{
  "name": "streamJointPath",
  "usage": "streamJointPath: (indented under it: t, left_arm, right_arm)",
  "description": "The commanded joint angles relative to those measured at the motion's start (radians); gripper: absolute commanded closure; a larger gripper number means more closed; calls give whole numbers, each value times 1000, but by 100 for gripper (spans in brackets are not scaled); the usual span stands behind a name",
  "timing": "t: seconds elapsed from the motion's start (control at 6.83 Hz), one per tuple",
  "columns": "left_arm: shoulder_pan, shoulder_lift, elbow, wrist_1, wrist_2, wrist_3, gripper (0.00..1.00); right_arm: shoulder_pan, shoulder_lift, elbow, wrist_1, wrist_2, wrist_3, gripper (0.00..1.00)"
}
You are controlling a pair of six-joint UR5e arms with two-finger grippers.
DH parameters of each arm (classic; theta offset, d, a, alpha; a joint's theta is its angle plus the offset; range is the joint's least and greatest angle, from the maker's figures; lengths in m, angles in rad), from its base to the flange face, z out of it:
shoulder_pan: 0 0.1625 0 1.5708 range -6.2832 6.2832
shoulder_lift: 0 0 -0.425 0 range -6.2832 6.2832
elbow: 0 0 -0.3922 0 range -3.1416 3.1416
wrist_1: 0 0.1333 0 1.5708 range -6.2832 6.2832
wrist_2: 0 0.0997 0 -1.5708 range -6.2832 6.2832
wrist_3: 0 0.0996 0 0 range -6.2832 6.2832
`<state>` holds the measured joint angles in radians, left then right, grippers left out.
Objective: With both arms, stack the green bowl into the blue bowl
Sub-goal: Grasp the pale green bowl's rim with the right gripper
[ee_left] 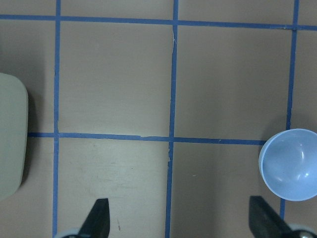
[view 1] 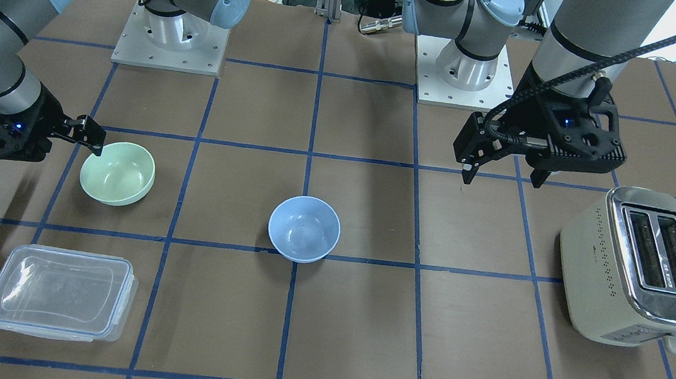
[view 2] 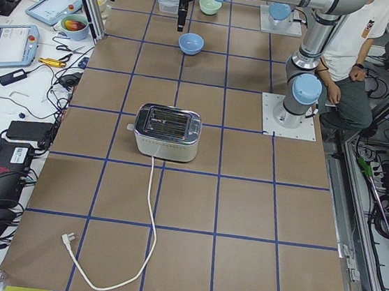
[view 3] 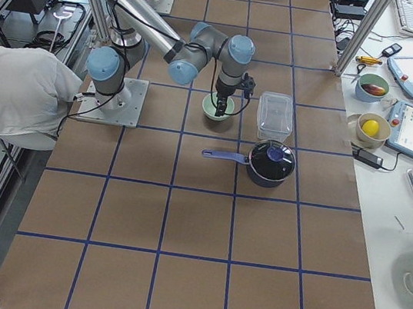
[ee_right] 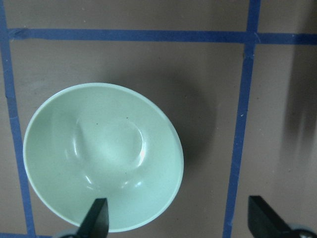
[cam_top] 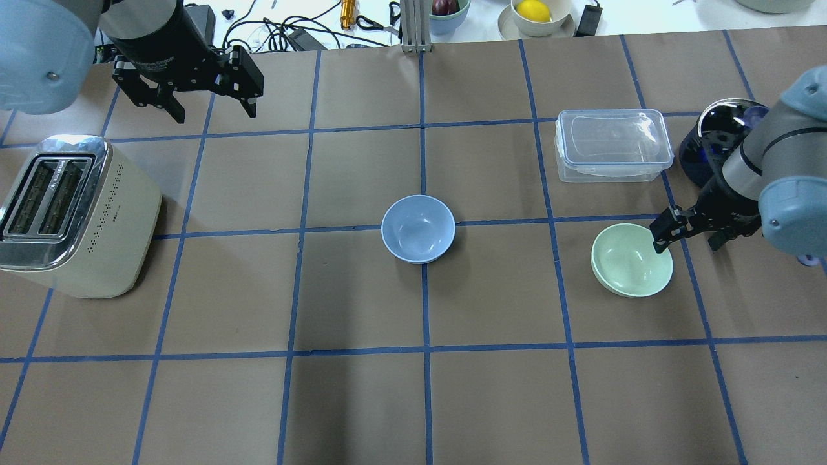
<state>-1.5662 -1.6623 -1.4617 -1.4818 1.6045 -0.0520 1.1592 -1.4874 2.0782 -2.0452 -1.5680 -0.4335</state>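
Two grippers share one table [cam_top: 491, 400], and the layout explains their split. The toaster [cam_top: 71, 213] takes up the left side, so the left gripper [cam_top: 213, 110] hangs high beyond it, jaws wide apart and holding nothing, apparently on standby with the blue bowl [cam_top: 418, 228] within reach. That bowl stands upright near the table's middle, well apart from everything else, a free target for stacking. The right gripper [cam_top: 688, 240] is low at the green bowl [cam_top: 632, 259], which sits upright on the table's right side. Its jaws are spread, one finger over the bowl's inside and one outside, placed to pinch the rim; whether a finger touches the wall I cannot tell.
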Motion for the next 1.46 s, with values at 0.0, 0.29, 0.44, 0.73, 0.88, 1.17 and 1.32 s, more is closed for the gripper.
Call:
streamJointPath:
  t: [0.0, 0.29, 0.44, 0.73, 0.88, 1.17, 1.32]
  left_arm:
    - [-1, -5, 15, -43, 9, -2, 0]
    - [-9, -10, 12, -35, 11, 1, 0]
    - [-11, -8, 8, -38, 11, 3, 0]
    - [-12, -8, 3, -40, 11, 4, 0]
    - [-14, -10, -6, -35, 11, 4, 0]
    - [-14, -4, -20, -34, 12, 6, 0]
    - [-14, -5, -19, -32, 11, 6, 0]
  right_arm:
    - [-4, 64, 35, -78, 6, 13, 4]
    - [-4, 73, 55, -105, 6, 16, 35]
    - [-4, 81, 54, -105, 6, 19, 59]
    - [-4, 84, 48, -104, 5, 25, 100]
    - [-4, 82, 45, -102, 6, 27, 100]
    - [11, 70, -6, -78, 90, 112, 100]
    - [49, 68, -60, -8, 155, 171, 100]
